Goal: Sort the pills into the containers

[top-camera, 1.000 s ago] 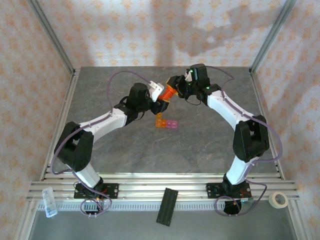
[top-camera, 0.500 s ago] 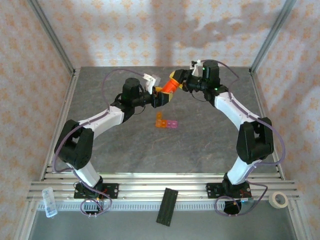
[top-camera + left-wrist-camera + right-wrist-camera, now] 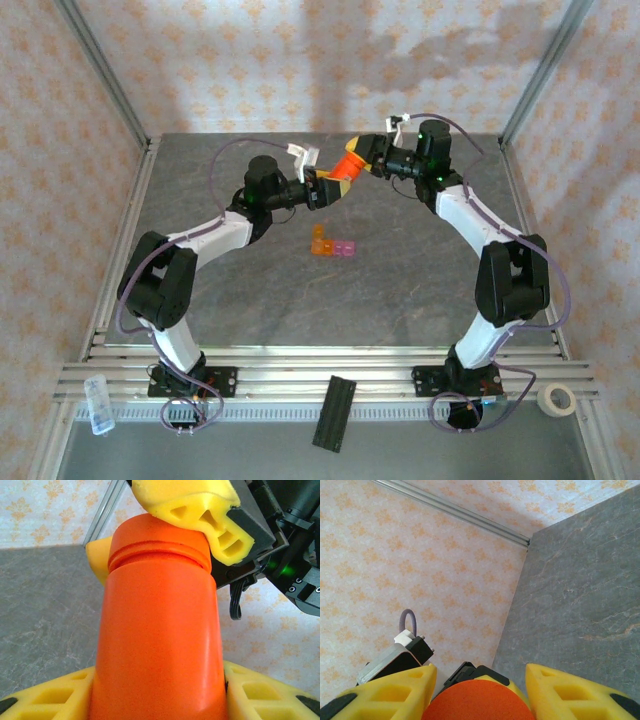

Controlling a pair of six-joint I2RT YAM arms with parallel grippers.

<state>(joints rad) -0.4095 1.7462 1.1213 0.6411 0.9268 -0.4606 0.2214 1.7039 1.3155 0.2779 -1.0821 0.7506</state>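
An orange cylindrical bottle (image 3: 349, 166) hangs in the air over the back of the table, held between both arms. My left gripper (image 3: 328, 187) is shut on its body, and in the left wrist view the bottle (image 3: 157, 630) stands between the yellow fingers (image 3: 45, 700). My right gripper (image 3: 367, 158) is shut on the bottle's cap (image 3: 477, 705), with yellow fingers (image 3: 200, 510) pressed against the cap's sides. The containers (image 3: 331, 244), a low strip with an orange end and pink cells, lie on the table below. The pills are hidden.
The grey stone table (image 3: 250, 290) is ringed by aluminium posts and patterned walls. A black bar (image 3: 335, 412), a clear small case (image 3: 98, 403) and a tape roll (image 3: 557, 400) lie on the near rail.
Both grippers have carried the bottle up and toward the back right, away from the containers. The right arm has swung back and the bottle now tilts more level.
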